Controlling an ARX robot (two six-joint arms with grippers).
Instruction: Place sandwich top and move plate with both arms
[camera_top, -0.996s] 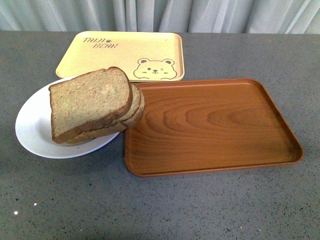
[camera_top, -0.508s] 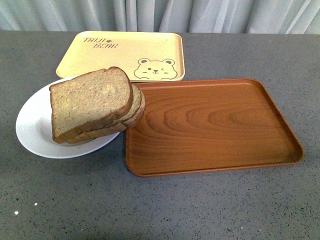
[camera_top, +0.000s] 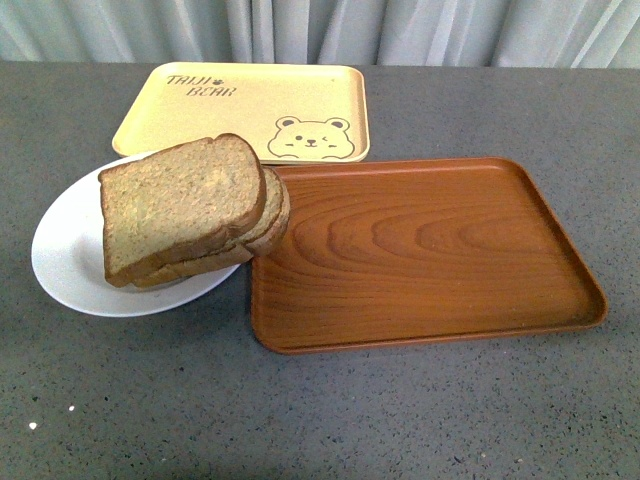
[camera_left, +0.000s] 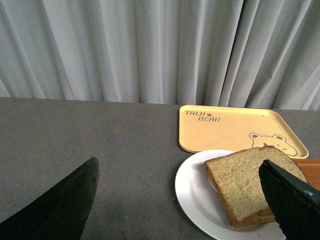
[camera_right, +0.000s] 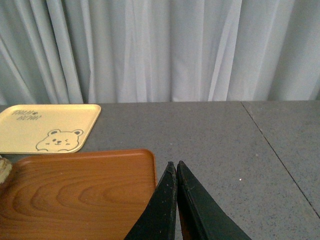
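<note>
nothing moved; speckled brown sandwich top (camera_top: 180, 205) on plate (camera_top: 70, 262), left pincer (camera_left: 177, 161) spread, right pincer (camera_right: 175, 164) closed.

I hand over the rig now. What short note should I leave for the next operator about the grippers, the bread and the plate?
Left gripper: open, empty, short of the plate.
Right gripper: shut, empty, by the edge of the brown wooden tray.
Sandwich top: lies on the stacked slices on the plate, which sits on the table beside the tray.
Done: top placed.
Left: move the plate with both arms; neither gripper touches it yet.
</note>
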